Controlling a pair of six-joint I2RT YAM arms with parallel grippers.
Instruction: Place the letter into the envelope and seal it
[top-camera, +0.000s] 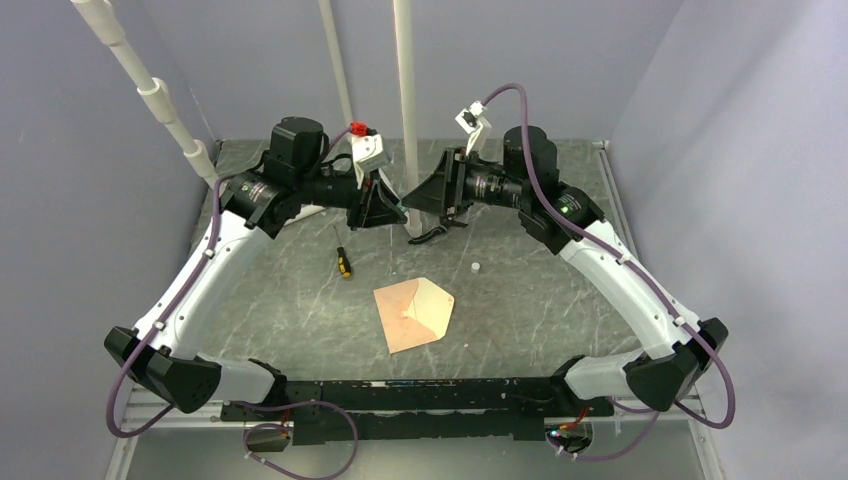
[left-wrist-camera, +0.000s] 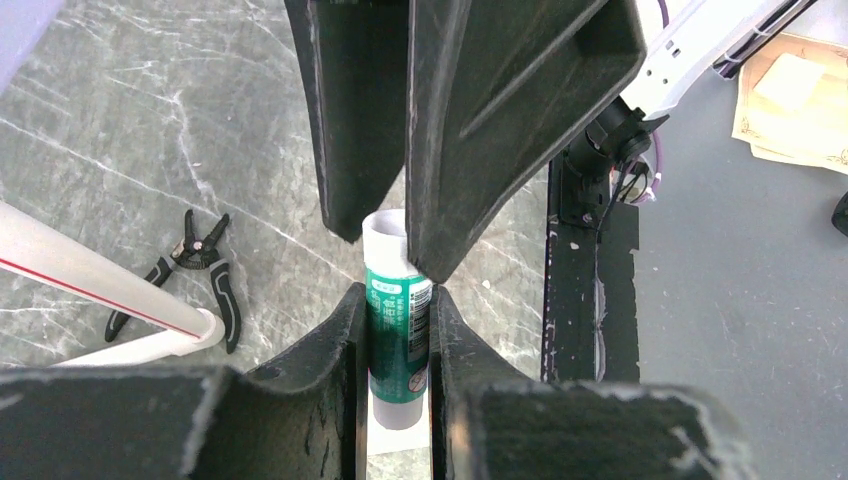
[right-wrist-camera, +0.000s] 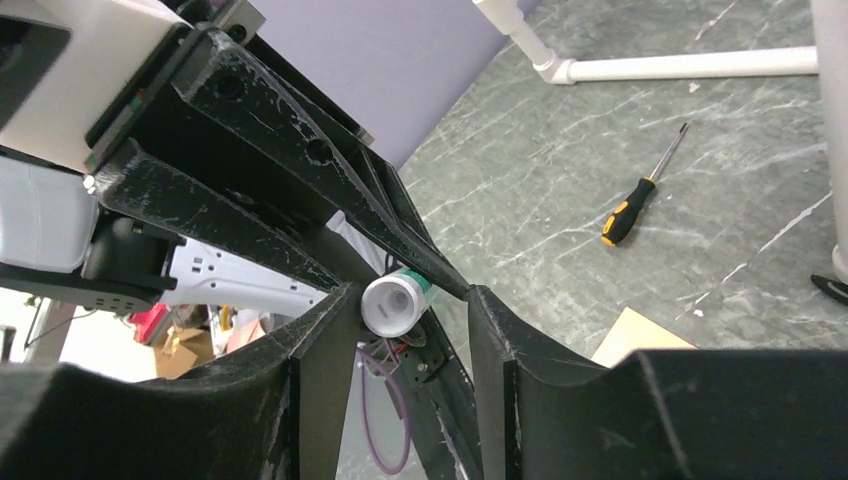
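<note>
- Currently, nearest the arm bases, the envelope (top-camera: 434, 306) lies flat on the table (top-camera: 560, 300), near the middle, with no gripper touching it.
- Its pointed flap is open and points right, paler inner side up. The darker creased part sits to the left.
- Letter: can't tell it apart from the envelope body, so can't say whether it is inside.
- A screwdriver (top-camera: 344, 263) with a yellow-and-black handle lies further back and left of the envelope, apart from it.
- A small white bit (top-camera: 476, 267) sits back and right of the envelope. It is too small to identify.
- Both arms are raised over the far middle of the table, with the grippers tip to tip.
- The left gripper (left-wrist-camera: 397, 296) is clamped on a glue stick (left-wrist-camera: 398, 345) with a green label. Its fingers press both sides of the tube.
- The right gripper (right-wrist-camera: 410, 300) straddles the stick's white end. Its jaws are apart, with a clear gap on one side, so it has no grip.
- Black pliers (left-wrist-camera: 205, 275) lie on the table under the grippers.
- A white pipe (top-camera: 404, 90) stands upright behind them.
</note>
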